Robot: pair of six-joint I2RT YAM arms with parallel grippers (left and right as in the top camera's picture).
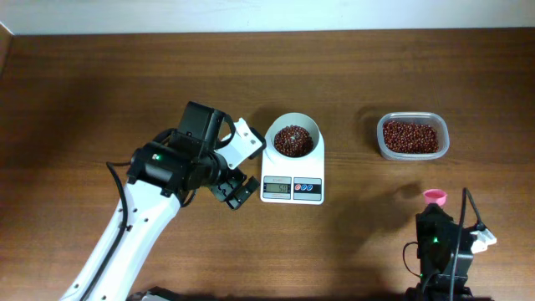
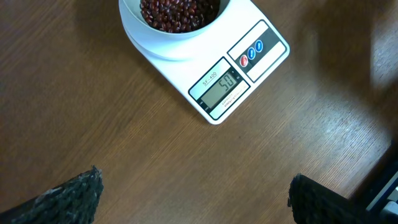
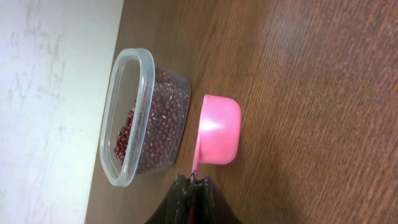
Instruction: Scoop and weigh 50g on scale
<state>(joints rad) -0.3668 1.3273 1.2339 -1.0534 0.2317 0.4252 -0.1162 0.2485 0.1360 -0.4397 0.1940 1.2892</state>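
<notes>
Left gripper (image 1: 245, 165) hovers over the table (image 1: 84, 84) just left of the scale (image 1: 292, 189), its two fingers spread wide and holding nothing; from its own wrist camera the left gripper (image 2: 199, 200) shows only two dark fingertips (image 2: 78, 194) at the bottom corners, with bare wood between them; the scale (image 2: 193, 73) lies ahead of it, turned at a slant, and its display (image 2: 221, 91) shows digits that look like a five and a zero; a red and two blue buttons (image 2: 252, 51) sit beside the display; a white bowl (image 1: 292, 118) stands on the scale's platform, and in that bowl (image 2: 134, 32) lies a heap of red-brown beans (image 1: 292, 140), seen close in the left wrist view (image 2: 177, 12); right gripper (image 1: 435, 219) sits low at the near right edge of the table, well apart from the scale, its fingers closed tight on the handle of a pink scoop (image 1: 435, 197); in the right wrist view the right gripper (image 3: 194, 185) pinches that thin handle, and the pink scoop (image 3: 219, 127) is just beside a clear tub (image 3: 124, 74); whether they touch I cannot tell, nor whether anything lies in the scoop; the tub (image 1: 412, 115) stands to the right of the scale and holds more beans (image 1: 410, 136).
</notes>
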